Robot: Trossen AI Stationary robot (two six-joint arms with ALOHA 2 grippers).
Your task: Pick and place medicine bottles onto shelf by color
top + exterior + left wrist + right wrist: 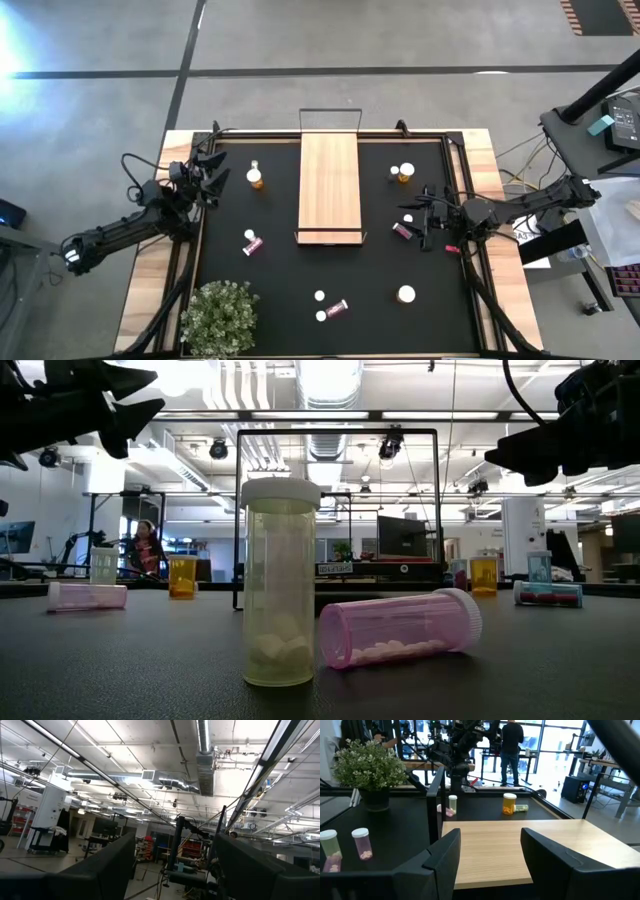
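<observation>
Medicine bottles (pixel 256 178) lie scattered on the black surface (pixel 280 290) on both sides of the shelf (pixel 329 186), none on it. Left of the shelf, the left gripper (pixel 207 170) hangs with fingers wide and empty; right of it, the right gripper (pixel 424 216) likewise, fingers wide.

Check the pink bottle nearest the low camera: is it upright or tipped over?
Tipped over. The pink bottle lies on its side on the mat, white cap pointing sideways, beside an upright pale bottle.
</observation>
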